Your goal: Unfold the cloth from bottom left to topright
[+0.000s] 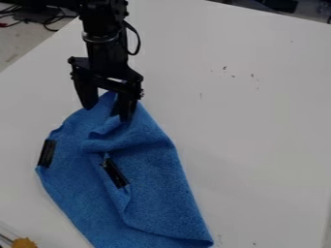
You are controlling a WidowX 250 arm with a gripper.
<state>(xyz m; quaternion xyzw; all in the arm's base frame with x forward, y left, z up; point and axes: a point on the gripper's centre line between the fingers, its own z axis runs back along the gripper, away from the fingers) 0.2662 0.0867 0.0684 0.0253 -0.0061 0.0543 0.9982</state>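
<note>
My gripper (107, 113) is at the upper left, low over the top end of the blue cloth (155, 179). Its fingers are spread apart, with part of the cloth's top edge visible between them. The cloth lies partly folded and wrinkled, with a raised crease below the gripper and a fold running down its middle toward the lower right corner. One black strip (46, 153) marks its left edge, and another black strip (115, 173) lies slanted near the middle. Whether the right finger touches the cloth, I cannot tell.
The white table (259, 126) extends to the right of the cloth, with small dark specks on it. A yellow-orange object (24, 242) is at the bottom left corner. Cables (48, 20) lie beyond the table edge at the upper left.
</note>
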